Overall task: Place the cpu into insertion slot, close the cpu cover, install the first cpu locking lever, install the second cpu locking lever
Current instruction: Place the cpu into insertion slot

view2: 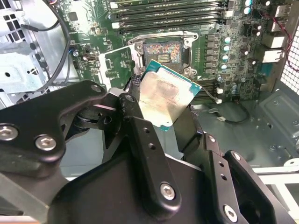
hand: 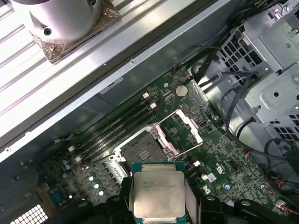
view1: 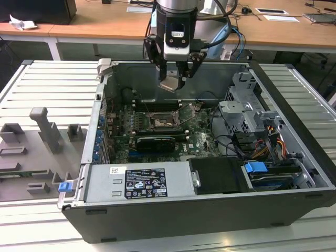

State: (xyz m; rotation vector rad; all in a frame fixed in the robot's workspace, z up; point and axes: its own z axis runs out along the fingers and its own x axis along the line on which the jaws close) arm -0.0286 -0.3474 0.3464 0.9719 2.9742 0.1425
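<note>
1. The pincer [view1: 172,80] is clenched on the cpu [hand: 159,193]: one finger presses on each of two opposite edges, and the silver-tan metal top faces both wrist views.
2. The cpu hangs in the air, tilted, above the green board [view1: 197,137] and touches nothing but the fingers.
3. Under it, well apart, lies the insertion slot [hand: 142,151] – a dark square with a silvery rim, uncovered and with no chip inside.
4. The cpu cover [hand: 190,123] is swung open and rests just beside the slot.
5. Long black memory slots [hand: 117,128] run along the other side of the slot.
6. Around all of this stands the open computer case [view1: 136,181], on a ribbed grey desk [view1: 31,231].
</note>
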